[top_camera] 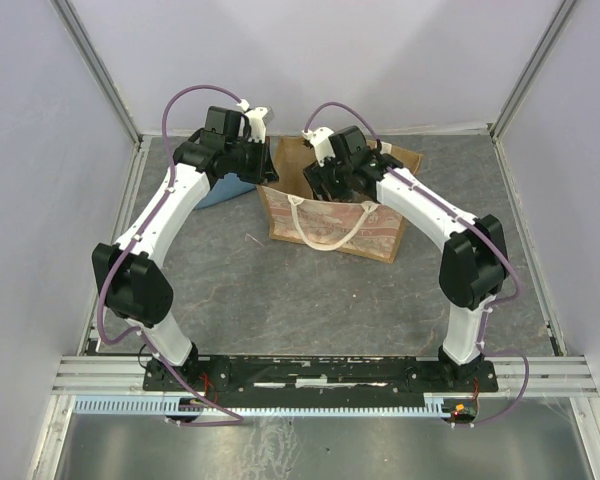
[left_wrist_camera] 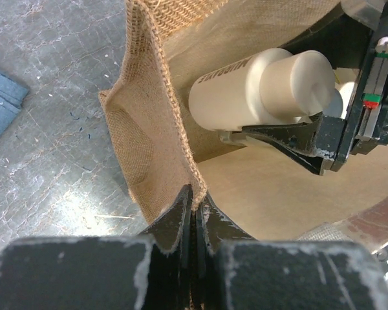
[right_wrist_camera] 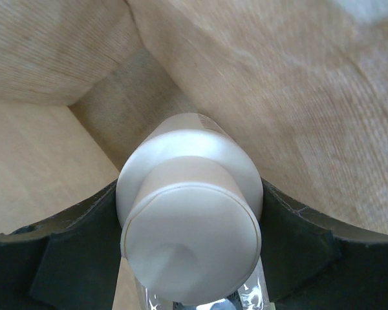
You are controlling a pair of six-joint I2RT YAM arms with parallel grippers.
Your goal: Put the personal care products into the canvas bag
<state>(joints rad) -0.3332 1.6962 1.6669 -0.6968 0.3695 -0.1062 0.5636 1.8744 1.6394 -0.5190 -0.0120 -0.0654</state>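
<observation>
The canvas bag [top_camera: 332,225] stands at the table's far middle, tan with cream rope handles and a reddish print. My left gripper [left_wrist_camera: 195,205] is shut on the bag's left rim [left_wrist_camera: 156,110] and holds it. My right gripper [right_wrist_camera: 189,213] is inside the bag, shut on the beige bottle [right_wrist_camera: 189,226] with its cream cap toward the camera. The bottle also shows in the left wrist view [left_wrist_camera: 258,87], held in the right gripper's dark fingers [left_wrist_camera: 291,139] above the bag's floor. The two dark-capped bottles and the yellow jar are hidden.
A folded blue cloth [top_camera: 225,190] lies on the table left of the bag, under my left arm; it also shows in the left wrist view [left_wrist_camera: 1,106]. Grey walls and metal rails close the table's sides and back.
</observation>
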